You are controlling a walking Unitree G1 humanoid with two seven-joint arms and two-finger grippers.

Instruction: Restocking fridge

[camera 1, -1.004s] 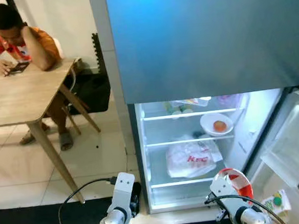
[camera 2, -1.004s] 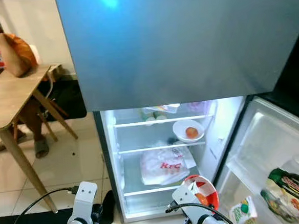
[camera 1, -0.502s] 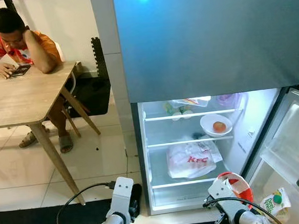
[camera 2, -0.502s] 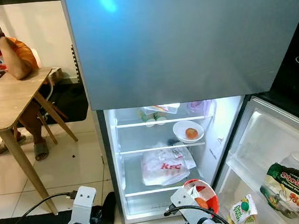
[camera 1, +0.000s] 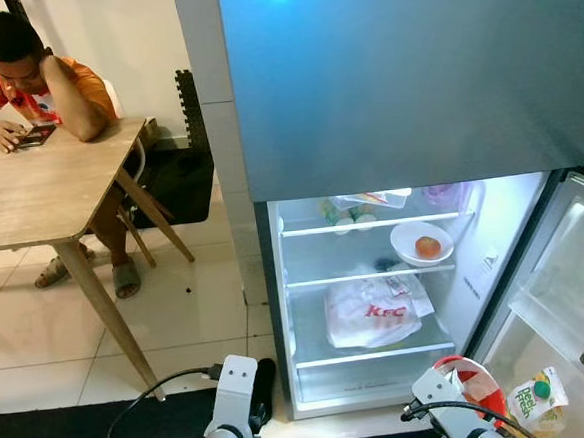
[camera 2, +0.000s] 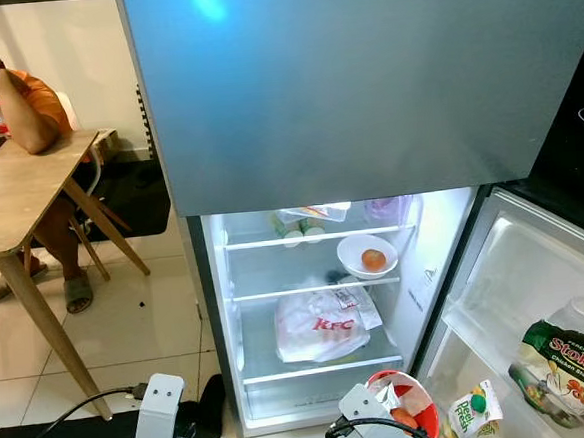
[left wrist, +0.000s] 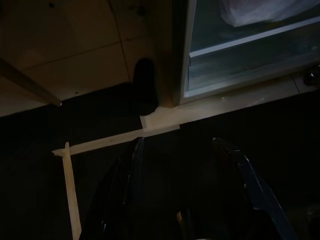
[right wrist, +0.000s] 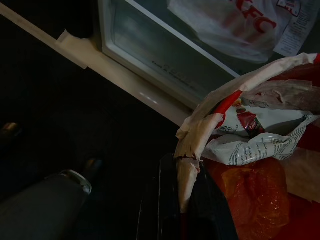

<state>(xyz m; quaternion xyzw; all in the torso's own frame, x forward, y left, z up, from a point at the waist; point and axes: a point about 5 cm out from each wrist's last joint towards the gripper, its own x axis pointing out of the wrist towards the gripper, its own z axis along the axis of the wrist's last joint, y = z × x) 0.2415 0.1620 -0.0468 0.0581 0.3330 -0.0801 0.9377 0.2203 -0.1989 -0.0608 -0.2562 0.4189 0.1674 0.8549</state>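
Red paper bucket (right wrist: 260,165): held low in front of the open fridge (camera 1: 373,304), right of the fridge's lowest shelf and near the foot of the open door (camera 1: 568,290). Crumpled wrappers and an orange plastic bag sit inside it. The right gripper (right wrist: 186,200) is pinched on the bucket's torn white rim, one finger inside the rim and one outside.

Change over the last second: the bucket has dropped from level with the lowest shelf edge to below it, and slightly away from the fridge toward the door. The fridge contents look unchanged, apart from a slight camera shift. Judgement: the bucket is not yet being carried in; the arm seems to be lowering or repositioning, so the placing step is still ahead.

Fridge interior: a white KFC bag (camera 1: 371,312) takes up most of the middle shelf; a white bowl (camera 1: 422,242) with an orange fruit sits on the shelf above, toward the door side. The lowest shelf looks free, likely the spot for the bucket.

Left gripper (left wrist: 185,165): fingers spread, holding nothing, over the dark mat (left wrist: 280,130) in front of the fridge's hinge-less side.

Far from the fridge, a person (camera 1: 37,81) sits at a wooden table (camera 1: 40,192).
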